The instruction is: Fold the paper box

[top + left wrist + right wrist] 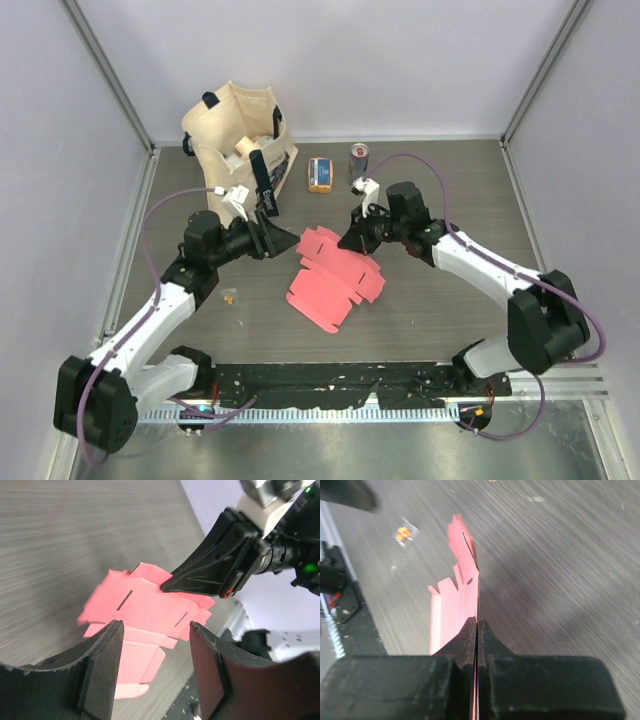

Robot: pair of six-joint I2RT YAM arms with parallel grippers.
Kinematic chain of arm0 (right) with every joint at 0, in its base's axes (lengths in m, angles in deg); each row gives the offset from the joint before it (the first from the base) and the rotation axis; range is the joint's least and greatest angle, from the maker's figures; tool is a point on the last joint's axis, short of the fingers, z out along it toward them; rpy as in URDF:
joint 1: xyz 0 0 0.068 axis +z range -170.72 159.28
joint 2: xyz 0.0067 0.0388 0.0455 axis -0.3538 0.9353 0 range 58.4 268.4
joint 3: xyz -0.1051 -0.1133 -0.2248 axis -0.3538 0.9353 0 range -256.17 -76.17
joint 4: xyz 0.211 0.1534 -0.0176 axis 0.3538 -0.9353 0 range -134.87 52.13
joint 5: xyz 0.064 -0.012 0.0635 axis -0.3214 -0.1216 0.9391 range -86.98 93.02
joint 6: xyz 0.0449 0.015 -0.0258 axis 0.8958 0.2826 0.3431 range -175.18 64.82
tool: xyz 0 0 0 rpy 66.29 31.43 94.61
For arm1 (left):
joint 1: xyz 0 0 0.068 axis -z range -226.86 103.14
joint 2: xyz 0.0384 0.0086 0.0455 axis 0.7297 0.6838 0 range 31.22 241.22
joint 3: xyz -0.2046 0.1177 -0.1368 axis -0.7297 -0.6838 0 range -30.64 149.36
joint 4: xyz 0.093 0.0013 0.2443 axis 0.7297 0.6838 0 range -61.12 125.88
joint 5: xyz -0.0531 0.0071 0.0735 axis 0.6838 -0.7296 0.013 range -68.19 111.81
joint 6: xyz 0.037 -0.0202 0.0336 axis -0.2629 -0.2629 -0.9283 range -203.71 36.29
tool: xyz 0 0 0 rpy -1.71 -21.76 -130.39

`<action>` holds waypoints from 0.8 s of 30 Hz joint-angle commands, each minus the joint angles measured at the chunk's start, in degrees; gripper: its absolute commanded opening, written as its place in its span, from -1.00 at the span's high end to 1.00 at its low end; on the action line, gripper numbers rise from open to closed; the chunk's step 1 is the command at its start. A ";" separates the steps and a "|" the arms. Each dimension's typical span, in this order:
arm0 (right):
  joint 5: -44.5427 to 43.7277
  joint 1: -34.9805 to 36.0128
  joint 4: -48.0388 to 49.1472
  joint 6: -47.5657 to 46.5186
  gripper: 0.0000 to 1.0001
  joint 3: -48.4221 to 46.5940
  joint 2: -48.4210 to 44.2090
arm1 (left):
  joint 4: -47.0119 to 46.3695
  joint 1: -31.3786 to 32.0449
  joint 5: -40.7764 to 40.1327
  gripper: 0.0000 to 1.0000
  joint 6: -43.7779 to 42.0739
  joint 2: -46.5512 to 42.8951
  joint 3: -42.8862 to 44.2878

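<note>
The paper box (335, 275) is a pinkish-red card blank, unfolded, with slots and tabs, lifted at its far edge and sloping down to the table. My right gripper (346, 242) is shut on that far edge; in the right wrist view the card (454, 605) runs edge-on out from between the shut fingertips of the right gripper (477, 624). My left gripper (284, 243) is open and empty just left of the box. In the left wrist view the box (145, 607) lies beyond the open left gripper (155, 626), with the right gripper (167, 586) pinching its far side.
A beige tote bag (240, 135) stands at the back left. An orange-and-blue packet (320, 174) and a can (359, 158) sit behind the box. A small orange bit (231, 296) lies left of the box. A black rail (330, 385) runs along the near edge.
</note>
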 commanded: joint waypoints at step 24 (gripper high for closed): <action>2.74 -5.87 0.58 -5.57 0.96 -5.64 21.00 | -4.18 9.39 -20.86 0.16 -5.77 29.87 2.86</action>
